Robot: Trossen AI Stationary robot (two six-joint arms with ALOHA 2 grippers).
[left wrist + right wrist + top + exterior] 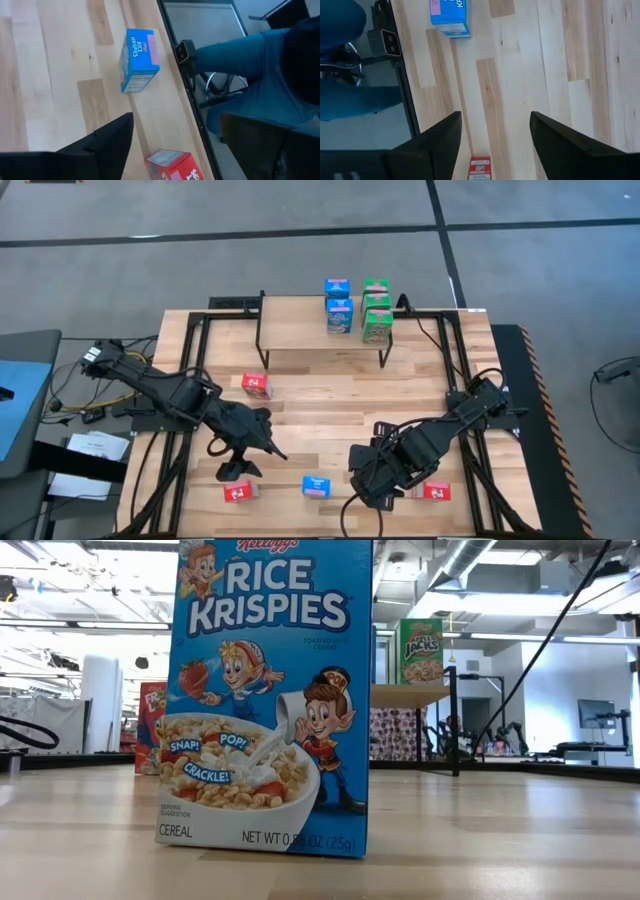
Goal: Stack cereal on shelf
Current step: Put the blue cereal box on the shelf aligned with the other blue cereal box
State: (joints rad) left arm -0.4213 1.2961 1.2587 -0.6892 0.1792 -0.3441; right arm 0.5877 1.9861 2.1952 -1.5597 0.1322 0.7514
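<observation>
The blue cereal box (317,486) was found between both unclenched grippers, left gripper (262,442) and right gripper (366,480); the right was nearer.

The surface (330,410) is pale, smooth, matt wood planks. The blue cereal box (270,690), centre frame, is printed cardboard with slight sheen. The shelf (295,325), upper centre, has a light wood top on thin black metal legs.

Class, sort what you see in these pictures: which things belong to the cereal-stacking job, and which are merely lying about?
Belongs to the job:
- shelf
- blue boxes and green boxes on it
- blue box near the front edge
- red boxes
- left gripper, right gripper

Lying about:
- cables
- papers
</observation>
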